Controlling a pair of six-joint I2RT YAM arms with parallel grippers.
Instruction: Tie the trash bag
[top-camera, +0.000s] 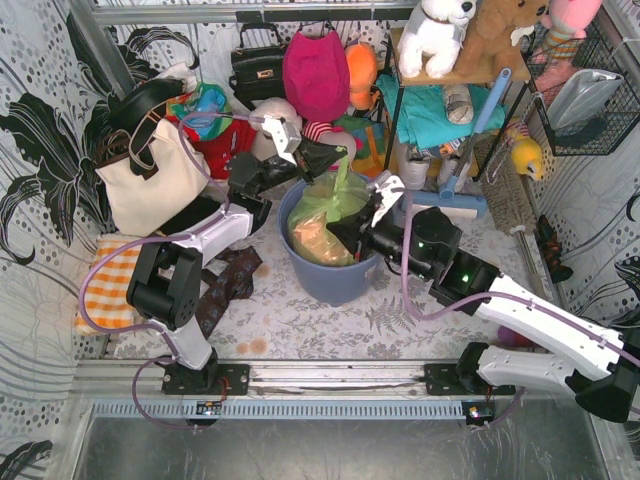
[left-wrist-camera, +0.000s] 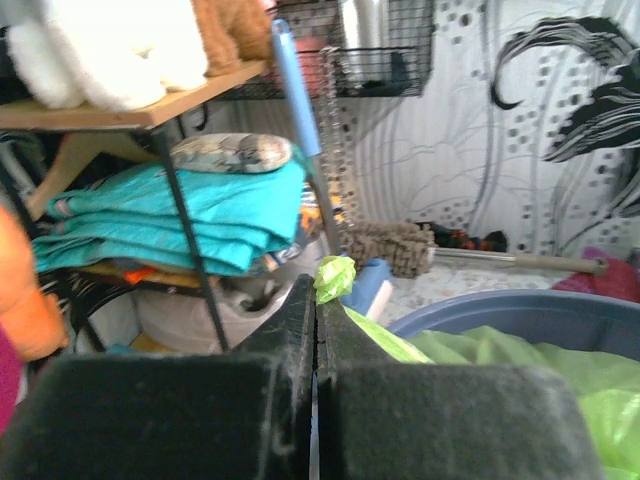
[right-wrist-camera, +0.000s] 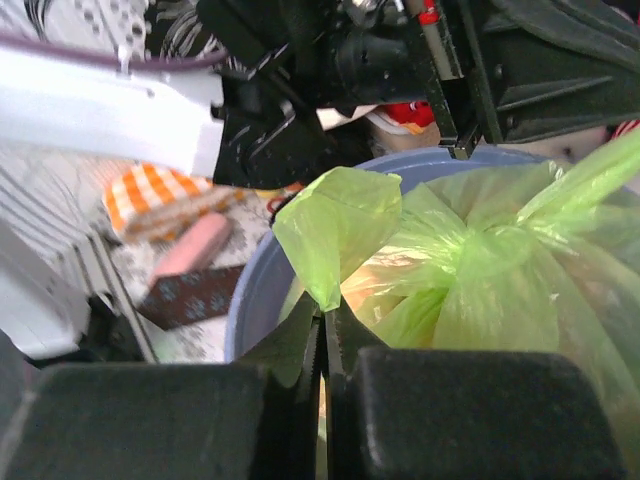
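The trash bag (top-camera: 328, 212), thin light-green plastic with pinkish paper showing through, sits in a round blue-grey bin (top-camera: 330, 275). My left gripper (top-camera: 336, 156) is shut on a stretched strip of the bag above the bin's far rim. In the left wrist view a green tuft (left-wrist-camera: 335, 277) pokes out past the closed fingertips of the left gripper (left-wrist-camera: 318, 292). My right gripper (top-camera: 378, 213) is at the bin's right side. In the right wrist view the right gripper (right-wrist-camera: 323, 312) is shut on a flap of the trash bag (right-wrist-camera: 335, 225). A twisted gather of the bag (right-wrist-camera: 482, 252) lies just right of it.
A white tote bag (top-camera: 150, 172) and an orange checked cloth (top-camera: 105, 285) lie to the left. A dark cloth (top-camera: 228, 285) lies beside the bin. A shelf with soft toys (top-camera: 445, 45), folded teal cloth (left-wrist-camera: 180, 215) and a blue-handled brush (top-camera: 470, 150) stand behind.
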